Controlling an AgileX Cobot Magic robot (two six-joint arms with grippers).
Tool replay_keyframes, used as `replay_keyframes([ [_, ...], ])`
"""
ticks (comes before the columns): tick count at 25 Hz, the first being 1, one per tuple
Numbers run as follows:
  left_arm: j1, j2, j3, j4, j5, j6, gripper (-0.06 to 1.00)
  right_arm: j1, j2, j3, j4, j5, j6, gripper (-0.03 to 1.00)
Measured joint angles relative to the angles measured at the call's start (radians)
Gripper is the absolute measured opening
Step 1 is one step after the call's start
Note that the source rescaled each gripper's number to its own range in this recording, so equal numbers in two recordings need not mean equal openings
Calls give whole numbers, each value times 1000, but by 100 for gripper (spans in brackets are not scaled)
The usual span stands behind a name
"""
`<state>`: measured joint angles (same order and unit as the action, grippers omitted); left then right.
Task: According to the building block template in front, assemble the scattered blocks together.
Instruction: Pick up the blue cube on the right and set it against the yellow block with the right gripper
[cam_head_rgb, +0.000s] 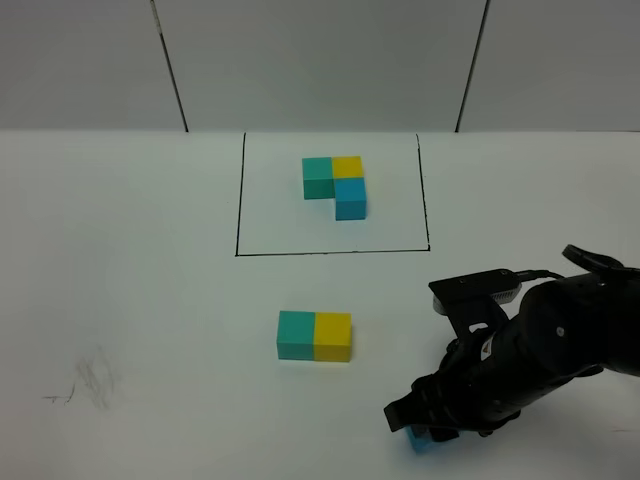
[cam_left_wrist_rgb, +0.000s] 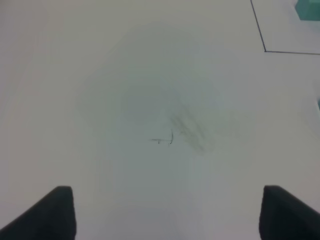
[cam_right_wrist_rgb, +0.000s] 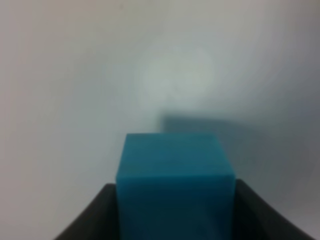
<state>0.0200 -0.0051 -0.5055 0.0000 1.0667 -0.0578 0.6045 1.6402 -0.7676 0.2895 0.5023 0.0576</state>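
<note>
Two of the scattered blocks, the teal block (cam_head_rgb: 296, 335) and the yellow block (cam_head_rgb: 333, 336), sit joined side by side on the table (cam_head_rgb: 150, 300), on the near side of the building block template (cam_head_rgb: 337, 183), just outside its black frame (cam_head_rgb: 238, 200); the sky-blue block (cam_head_rgb: 425, 443) lies farther from the template, nearer and to the right, almost hidden under the right gripper (cam_head_rgb: 428, 428); in the template blue sits on yellow's near side, so I judge the step in hand to be carrying blue to that face of the yellow block.

From the left wrist, the left gripper (cam_left_wrist_rgb: 172, 215) is spread wide with nothing between its jaws, over a scribble (cam_left_wrist_rgb: 175, 135) well left of the template; it is best kept out of the way.

From the right wrist, the right gripper's jaws press both flanks of the sky-blue block (cam_right_wrist_rgb: 175, 185), grasping it squarely; whether it is off the table I cannot tell; to do this well, lift enough to clear the pair, keep the cube's faces parallel to the template's, lower it just short of the yellow block, then slide it flush; a skewed approach could push the pair apart.
</note>
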Motion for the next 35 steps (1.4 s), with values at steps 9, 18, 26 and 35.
replay_keyframes([
  [9, 0, 0, 0, 0, 0, 0, 63, 120, 0, -34, -324, 99, 462, 21],
  [18, 0, 0, 0, 0, 0, 0, 63, 278, 11, -183, -442, 219, 834, 21],
  [26, 0, 0, 0, 0, 0, 0, 63, 286, 191, -389, -382, 311, 920, 21],
  [35, 0, 0, 0, 0, 0, 0, 63, 286, 370, -580, -326, 345, 936, 21],
])
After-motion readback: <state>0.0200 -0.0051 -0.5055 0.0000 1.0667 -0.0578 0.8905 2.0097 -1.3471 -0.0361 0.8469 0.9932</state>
